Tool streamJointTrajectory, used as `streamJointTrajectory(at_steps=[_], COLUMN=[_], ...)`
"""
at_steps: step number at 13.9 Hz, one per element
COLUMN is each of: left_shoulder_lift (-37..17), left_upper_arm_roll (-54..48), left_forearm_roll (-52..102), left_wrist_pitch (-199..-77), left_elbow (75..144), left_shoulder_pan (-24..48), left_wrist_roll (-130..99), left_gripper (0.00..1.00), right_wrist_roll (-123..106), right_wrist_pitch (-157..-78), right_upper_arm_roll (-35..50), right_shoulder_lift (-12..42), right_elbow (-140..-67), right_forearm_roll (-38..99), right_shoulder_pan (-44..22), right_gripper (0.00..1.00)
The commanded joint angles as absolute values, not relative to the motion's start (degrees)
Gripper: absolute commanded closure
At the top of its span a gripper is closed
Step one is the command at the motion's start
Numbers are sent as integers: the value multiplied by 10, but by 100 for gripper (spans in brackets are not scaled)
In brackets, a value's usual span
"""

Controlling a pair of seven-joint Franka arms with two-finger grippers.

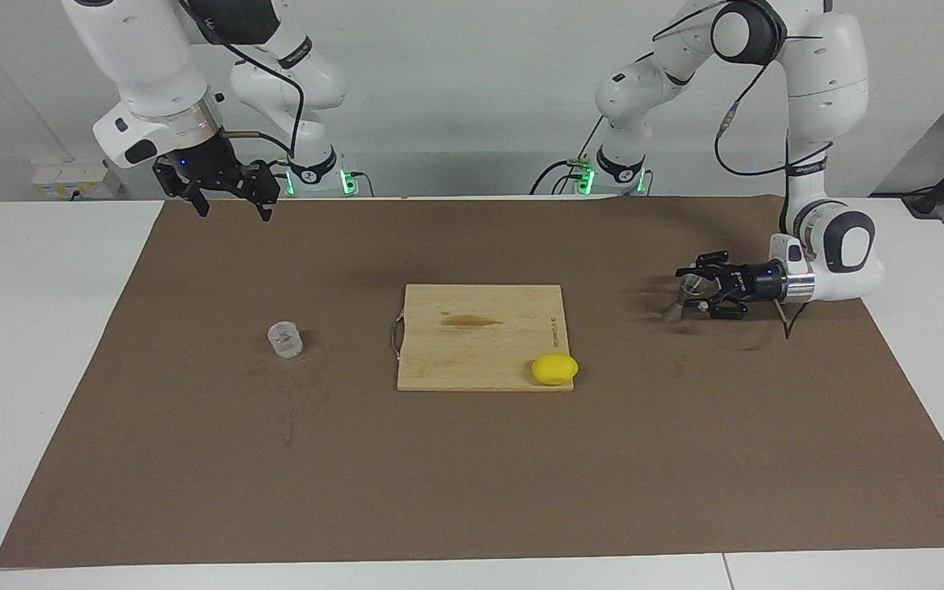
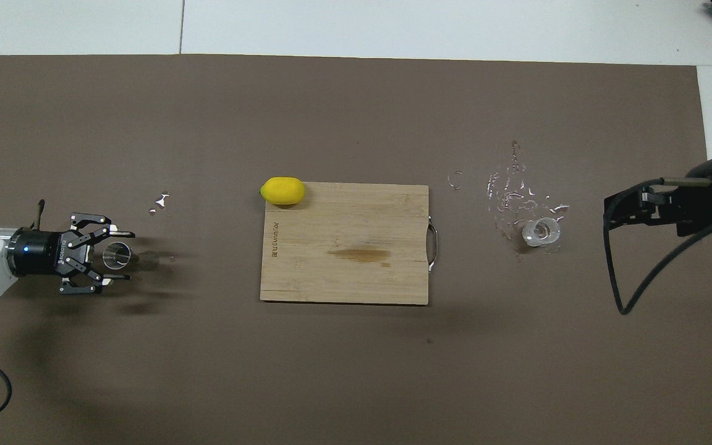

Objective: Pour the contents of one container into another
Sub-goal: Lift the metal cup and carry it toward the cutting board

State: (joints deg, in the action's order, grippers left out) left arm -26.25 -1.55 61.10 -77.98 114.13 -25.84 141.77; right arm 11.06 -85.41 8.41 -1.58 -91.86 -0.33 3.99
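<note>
The clear glass cup [image 1: 284, 339] [image 2: 541, 231] stands upright on the brown mat toward the right arm's end of the table. The silvery jigger [image 1: 681, 297] [image 2: 116, 255] stands on the mat toward the left arm's end. My left gripper [image 1: 687, 288] [image 2: 122, 255] lies level and low, with its fingers on either side of the jigger. They are narrowed but still show a gap to its rim. My right gripper [image 1: 234, 205] [image 2: 609, 210] waits open and raised over the mat's edge at its own end, holding nothing.
A wooden cutting board [image 1: 456, 360] [image 2: 343, 272] with a dark wet stain lies mid-mat. A lemon [image 1: 555, 369] [image 2: 282, 190] rests at its corner farther from the robots. Spilled droplets [image 2: 510, 194] glint on the mat around the cup.
</note>
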Motion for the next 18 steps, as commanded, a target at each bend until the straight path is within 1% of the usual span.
streamJointTrajectory(at_steps=[1,2,3,4,6,8,12,15,16,18], left_shoulder_lift=[-250,-250,-250,-250,-250,-250,-238,-237,-237,-234], left_upper_arm_roll=[-8,-8,-7,-7,-8,-11,-10,-9,-9,-10], left_forearm_roll=[622,622,622,621,622,622,664,677,677,687], left_wrist_pitch=[-782,-784,-785,-784,-782,-772,-753,-762,-764,-763], left_elbow=[1154,1154,1153,1151,1150,1147,1151,1150,1149,1152], left_shoulder_pan=[-251,-249,-247,-247,-243,-235,-179,-157,-156,-155], left_wrist_roll=[1426,1426,1426,1426,1426,1426,1418,1400,1399,1389], left_gripper=[41,43,48,57,61,61,62,66,83,85], right_wrist_roll=[118,118,118,117,117,117,117,117,118,117], right_wrist_pitch=[-850,-850,-850,-850,-850,-850,-850,-850,-850,-850], right_upper_arm_roll=[89,89,89,89,89,89,89,89,89,89], right_shoulder_lift=[-21,-21,-21,-21,-21,-21,-21,-21,-21,-21], right_elbow=[-920,-920,-920,-920,-920,-920,-920,-920,-920,-920], right_forearm_roll=[-7,-6,-6,-6,-6,-6,-6,-6,-6,-6], right_shoulder_pan=[47,47,47,47,47,47,47,47,47,47], right_gripper=[0,0,0,0,0,0,0,0,0,0])
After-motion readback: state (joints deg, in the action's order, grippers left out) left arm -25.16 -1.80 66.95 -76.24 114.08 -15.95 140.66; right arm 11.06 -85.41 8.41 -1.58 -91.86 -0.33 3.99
